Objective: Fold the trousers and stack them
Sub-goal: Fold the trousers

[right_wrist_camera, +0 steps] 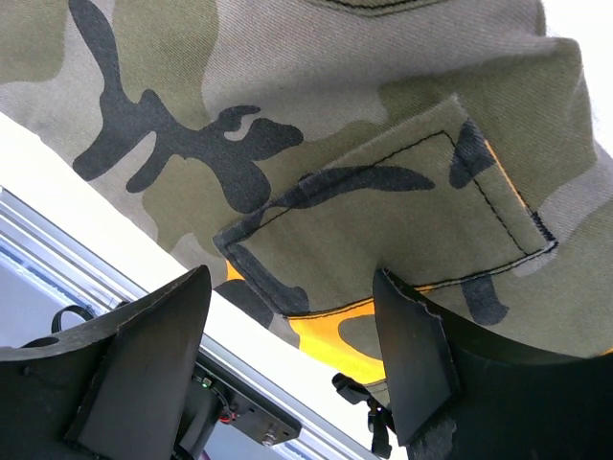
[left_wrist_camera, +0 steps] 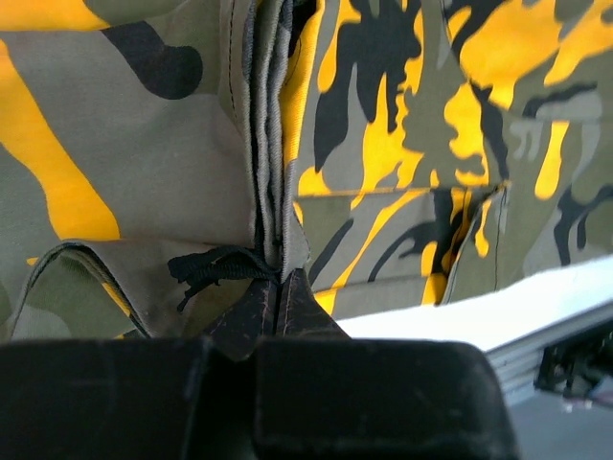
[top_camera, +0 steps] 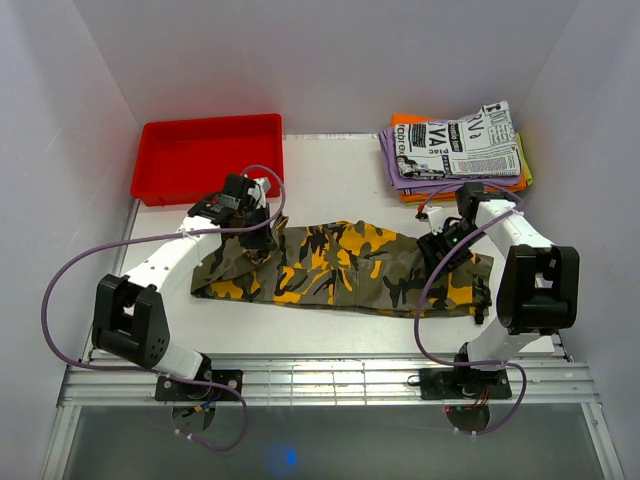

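The camouflage trousers [top_camera: 340, 265] lie stretched left to right across the middle of the table, folded lengthwise. My left gripper [top_camera: 258, 243] is at their left end and is shut on a bunched edge of the trousers [left_wrist_camera: 273, 192], with a black cord beside the fingertips. My right gripper [top_camera: 447, 250] is over their right end with its jaws wide open, hovering just above a pocket flap of the trousers [right_wrist_camera: 383, 240], holding nothing.
A red tray [top_camera: 208, 155] stands at the back left. A stack of folded garments, newspaper-print [top_camera: 460, 145] on top of purple and orange ones, sits at the back right. The table's near edge and metal rail [top_camera: 330, 375] run below the trousers.
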Motion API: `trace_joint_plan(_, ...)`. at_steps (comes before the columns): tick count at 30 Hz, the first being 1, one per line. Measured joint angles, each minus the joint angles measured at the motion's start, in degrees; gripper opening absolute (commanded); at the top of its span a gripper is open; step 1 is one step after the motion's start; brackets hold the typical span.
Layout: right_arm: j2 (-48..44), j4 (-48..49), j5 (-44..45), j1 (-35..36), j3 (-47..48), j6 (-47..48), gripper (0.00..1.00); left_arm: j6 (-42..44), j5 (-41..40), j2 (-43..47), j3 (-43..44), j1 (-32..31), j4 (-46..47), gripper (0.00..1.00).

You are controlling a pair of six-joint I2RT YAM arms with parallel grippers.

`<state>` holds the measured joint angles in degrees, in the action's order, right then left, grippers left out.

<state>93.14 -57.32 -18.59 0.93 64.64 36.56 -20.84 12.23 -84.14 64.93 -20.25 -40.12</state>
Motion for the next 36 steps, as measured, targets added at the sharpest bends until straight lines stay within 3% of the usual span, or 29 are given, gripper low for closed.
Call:
trace_joint_plan(8, 0.8, 0.0, -0.5, 0.0, -0.1, -0.4, 0.73, -9.5, -8.4, -1.1, -1.4, -7.8, 5.0, 0.00)
trace_joint_plan(36, 2.0, 0.0, -1.5, 0.0, -0.1, -0.4, 0.73, -18.2, -10.0, -11.3, 4.3, -17.8, 5.0, 0.00)
